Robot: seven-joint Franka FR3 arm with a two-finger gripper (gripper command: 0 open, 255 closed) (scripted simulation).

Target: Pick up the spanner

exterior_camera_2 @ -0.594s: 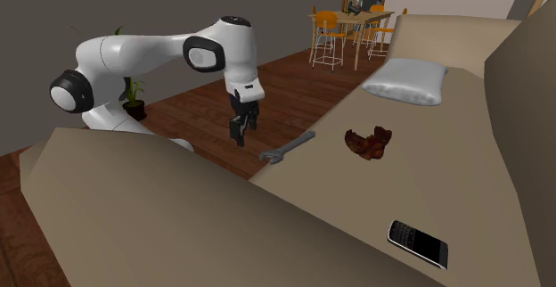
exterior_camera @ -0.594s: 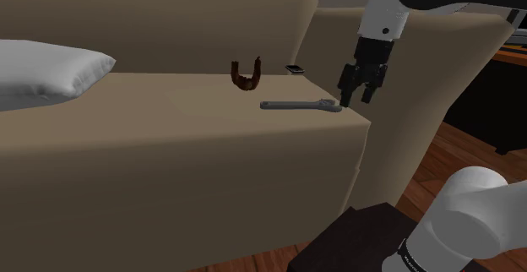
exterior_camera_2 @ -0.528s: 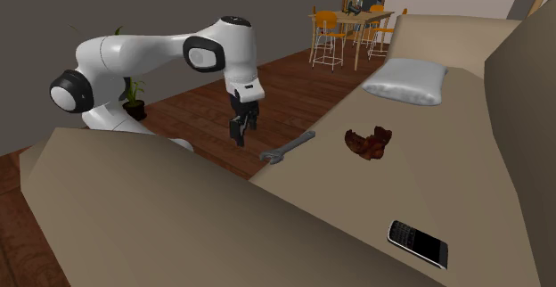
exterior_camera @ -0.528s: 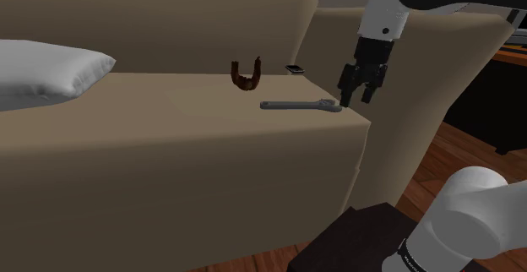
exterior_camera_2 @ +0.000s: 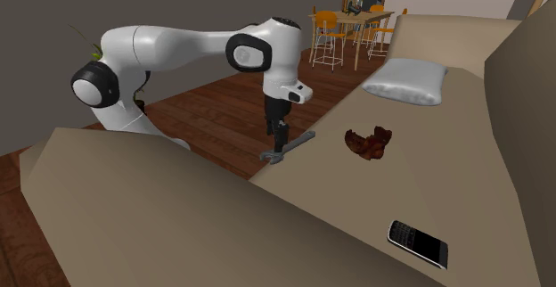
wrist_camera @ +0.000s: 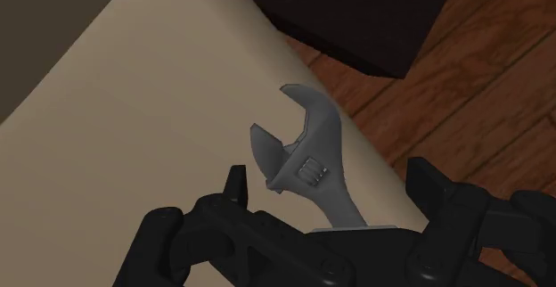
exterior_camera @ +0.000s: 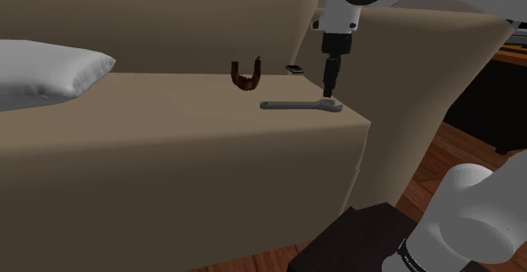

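Wrist view places the gripper (wrist_camera: 331, 176), fingers spread wide and touching nothing, astride the neck of the grey adjustable spanner (wrist_camera: 303, 143) lying flat at the sofa seat (wrist_camera: 134, 107) edge: approach step, judged nearly complete; next, descend squarely and close across the handle.

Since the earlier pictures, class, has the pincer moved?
Yes. In the shoulder view the pincer has shifted leftward, from beyond the corner of the sofa seat to above the head of the spanner.
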